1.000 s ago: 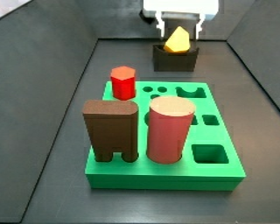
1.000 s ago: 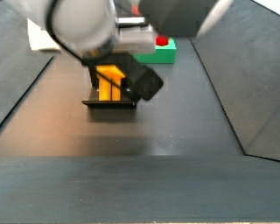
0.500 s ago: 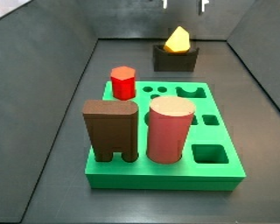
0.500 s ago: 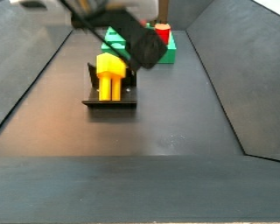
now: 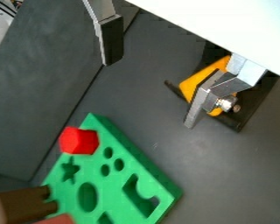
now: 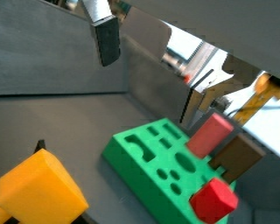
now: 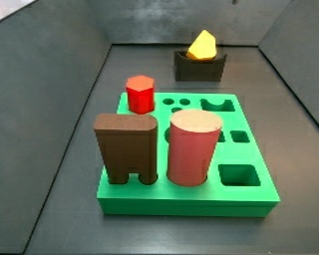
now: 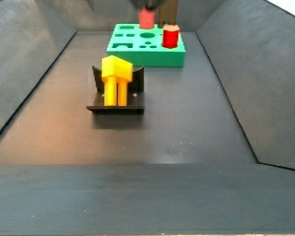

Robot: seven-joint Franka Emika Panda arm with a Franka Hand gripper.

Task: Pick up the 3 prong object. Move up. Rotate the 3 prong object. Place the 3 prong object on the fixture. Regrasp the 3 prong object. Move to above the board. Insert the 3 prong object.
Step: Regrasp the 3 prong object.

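Observation:
The yellow 3 prong object stands in the notch of the dark fixture at the far end of the floor, behind the green board. It also shows in a side view on the fixture. My gripper is open and empty, high above the fixture, and is out of both side views. Its fingers are wide apart, both well above the 3 prong object. In a wrist view the gripper hangs over the 3 prong object and the board.
On the board stand a red hexagonal peg, a tall brown arch block and a pink cylinder. Grey walls slope up on both sides of the dark floor.
My gripper has let go of the 3 prong object and risen out of both side views. The object stays on the fixture.

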